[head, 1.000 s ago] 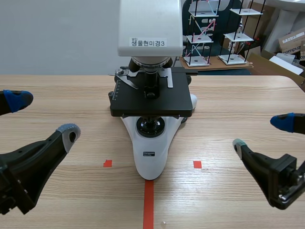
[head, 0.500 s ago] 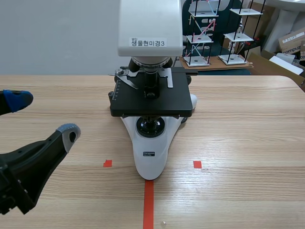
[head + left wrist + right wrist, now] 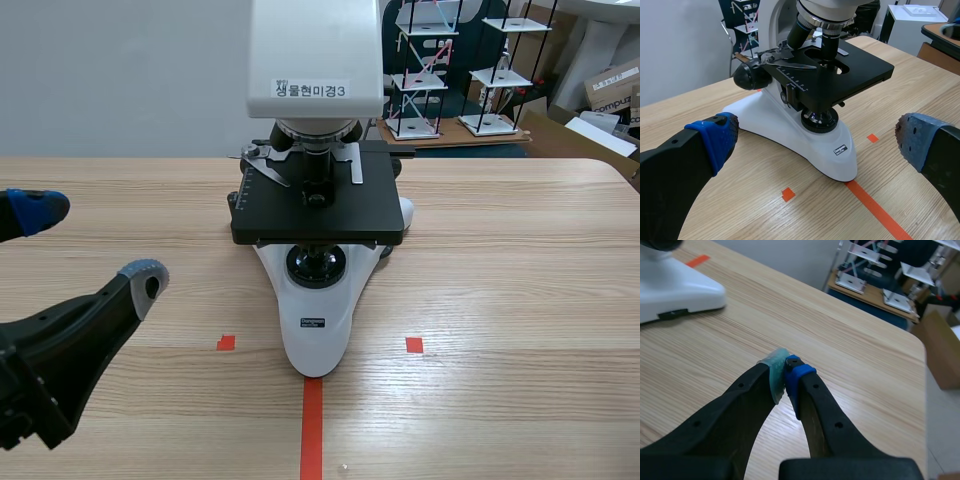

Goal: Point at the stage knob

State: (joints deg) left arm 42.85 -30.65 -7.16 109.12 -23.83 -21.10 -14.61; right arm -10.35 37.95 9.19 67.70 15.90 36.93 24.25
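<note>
**stage knob pointing: not yet begun, hazards noted**

nearest us, the left tool (image 3: 92, 243) hangs low over the surface (image 3: 520, 300). its jaws are spread wide and hold nothing. in its wrist view the microscope stands ahead of it, between the two pads. the right tool (image 3: 785, 371) is closed pad to pad on nothing, over bare wood, with the microscope's white foot well apart from it. it does not show in the scene view.

further on, the microscope (image 3: 316, 330) sits at the head of the tape line (image 3: 312, 430), with its black stage (image 3: 320, 215) level above the foot. we take the stage knob (image 3: 785, 95) to be the small dark piece hanging under the stage's edge on the right arm's side. neither tool is near it. behind it sits the larger black focus knob (image 3: 747, 76).

risks, as we judge them:
- a wide left tool offers two tips, so the point would read as ambiguous. one pad could also catch the stage corner or the slide clip (image 3: 790, 64).
- the focus knob is bigger and close by, so a tip that overshoots would indicate the wrong control.
- a firm touch could turn the knob or push the microscope off its mark.
- from the left arm's side the body hides the knob, so that arm would have to reach round it.
</note>
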